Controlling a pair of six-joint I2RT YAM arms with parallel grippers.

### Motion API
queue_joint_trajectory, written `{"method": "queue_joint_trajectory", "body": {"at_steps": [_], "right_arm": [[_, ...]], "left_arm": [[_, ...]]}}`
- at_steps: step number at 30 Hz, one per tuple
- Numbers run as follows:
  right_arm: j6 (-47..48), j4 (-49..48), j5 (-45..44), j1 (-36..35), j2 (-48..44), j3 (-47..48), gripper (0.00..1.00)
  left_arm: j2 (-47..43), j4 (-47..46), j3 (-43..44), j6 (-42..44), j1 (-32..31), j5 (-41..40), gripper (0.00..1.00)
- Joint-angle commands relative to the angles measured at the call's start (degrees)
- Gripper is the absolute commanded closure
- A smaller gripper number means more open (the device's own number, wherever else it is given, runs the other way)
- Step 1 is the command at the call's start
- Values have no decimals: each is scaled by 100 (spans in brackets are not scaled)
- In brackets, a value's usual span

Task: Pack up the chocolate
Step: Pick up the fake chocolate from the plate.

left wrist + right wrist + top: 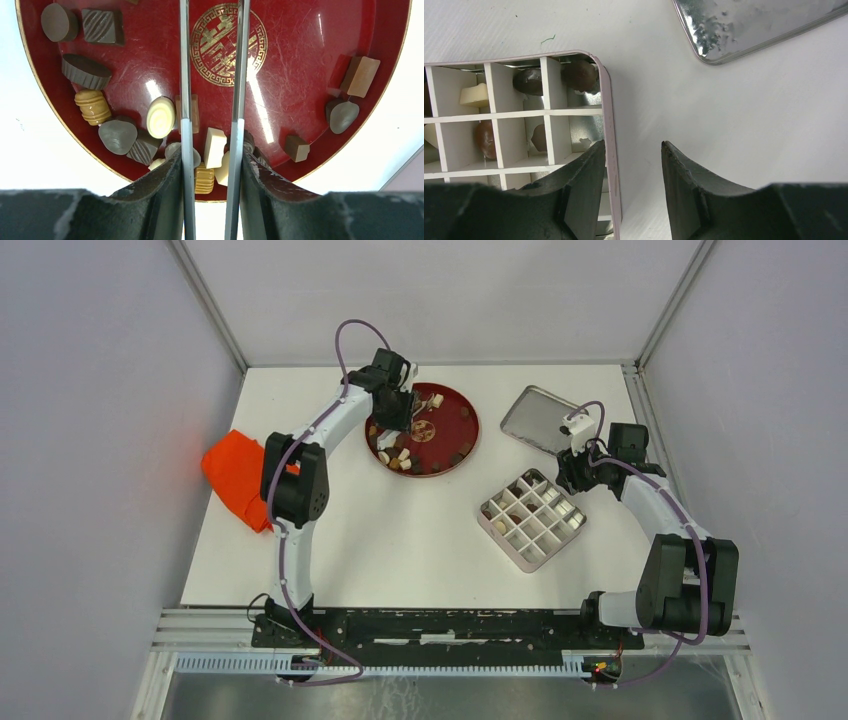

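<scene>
chocolate (161, 117) lies mostly loose on the red plate (310, 65), with a few pieces already in the divided box (606, 100). we see the left gripper (211, 159) clamped on the metal tweezers (186, 75), whose blades stand apart above the plate; their tips are out of view. the right gripper (631, 150) hangs parted and empty at the box rim. risks as we judge them: rounded pieces may squirt from the smooth blades if squeezed off-centre, and crowded neighbours may be nudged over the plate edge
</scene>
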State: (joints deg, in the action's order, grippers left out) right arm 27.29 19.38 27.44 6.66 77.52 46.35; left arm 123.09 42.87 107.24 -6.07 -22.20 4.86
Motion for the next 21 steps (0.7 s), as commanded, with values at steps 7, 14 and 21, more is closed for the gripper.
{"method": "queue_joint_trajectory", "body": {"at_steps": [7,14,21], "right_arm": [[57,-5,147,24,-52,38,49],[55,-2,156,29,-49,41,49],[57,5,164,25,-35,50,49]], "left_arm": [[-41,17,251,422,32,155,55],[107,61,359,386,34,37,54],[191,72,408,397,30,11,54]]}}
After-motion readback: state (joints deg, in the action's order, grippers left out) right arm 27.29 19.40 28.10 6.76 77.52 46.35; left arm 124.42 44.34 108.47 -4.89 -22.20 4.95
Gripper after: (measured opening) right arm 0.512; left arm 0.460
